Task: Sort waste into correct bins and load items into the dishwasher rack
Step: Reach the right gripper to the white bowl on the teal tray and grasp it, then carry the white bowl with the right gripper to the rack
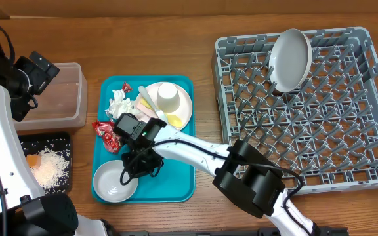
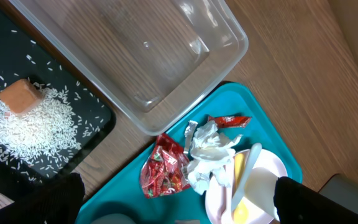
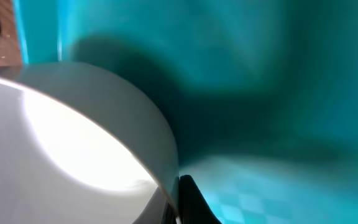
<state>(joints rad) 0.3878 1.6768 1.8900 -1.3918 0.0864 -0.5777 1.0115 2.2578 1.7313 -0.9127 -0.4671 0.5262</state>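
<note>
Right fingers (image 3: 188, 202) closed tight, apparently pinching the rim of the white bowl (image 1: 113, 181) at lower left of the overhead view. This grip would suit lifting it off the teal tray (image 1: 176, 187) toward the grey rack (image 1: 333, 131) at right, where one plate (image 1: 291, 59) leans between pegs. Left fingers (image 2: 309, 199) spread wide, empty, above the clear tub (image 2: 154, 56), likely ready for the napkin (image 2: 207, 152) and red wrapper (image 2: 163, 171). Rice (image 2: 36, 127) and an orange cube (image 2: 20, 96) lie in the black tray (image 2: 95, 118)
</note>
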